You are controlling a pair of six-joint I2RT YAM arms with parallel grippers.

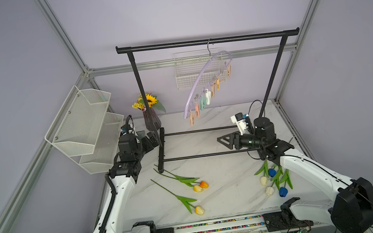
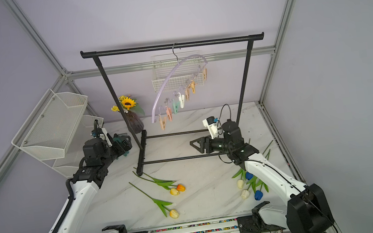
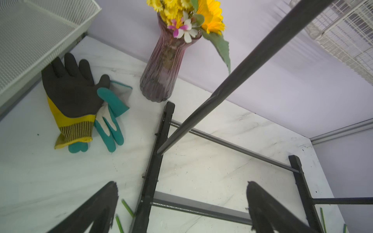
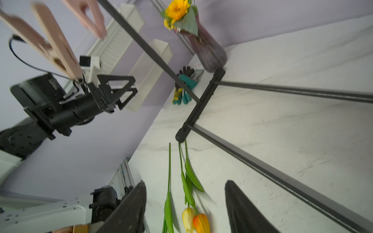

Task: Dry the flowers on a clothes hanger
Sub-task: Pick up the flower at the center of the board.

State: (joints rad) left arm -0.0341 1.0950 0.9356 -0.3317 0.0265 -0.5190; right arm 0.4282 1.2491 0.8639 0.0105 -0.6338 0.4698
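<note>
The pale lilac clothes hanger [image 1: 187, 102] hangs by its hook from the black rack's top bar, with pastel clips [image 1: 202, 104] in a row and nothing clipped in them. The flowers lie on the marble table. A yellow and an orange tulip [image 1: 200, 186] lie together, and another yellow one [image 1: 199, 210] lies nearer the front. White and blue tulips [image 1: 273, 181] lie under my right arm. My left gripper [image 3: 181, 184] is open over the rack's left foot, holding nothing. My right gripper [image 4: 185, 183] hovers open and empty inside the rack's base, pointing left towards the yellow-orange pair [image 4: 194, 222].
The black garment rack [image 1: 207, 41] spans the table; its base rails [image 1: 210, 154] lie on the marble. A sunflower vase [image 1: 152, 121] stands by the left post. Gloves [image 3: 74, 96] lie beside white mesh shelves [image 1: 83, 121]. A wire basket [image 1: 190, 77] hangs on the back wall.
</note>
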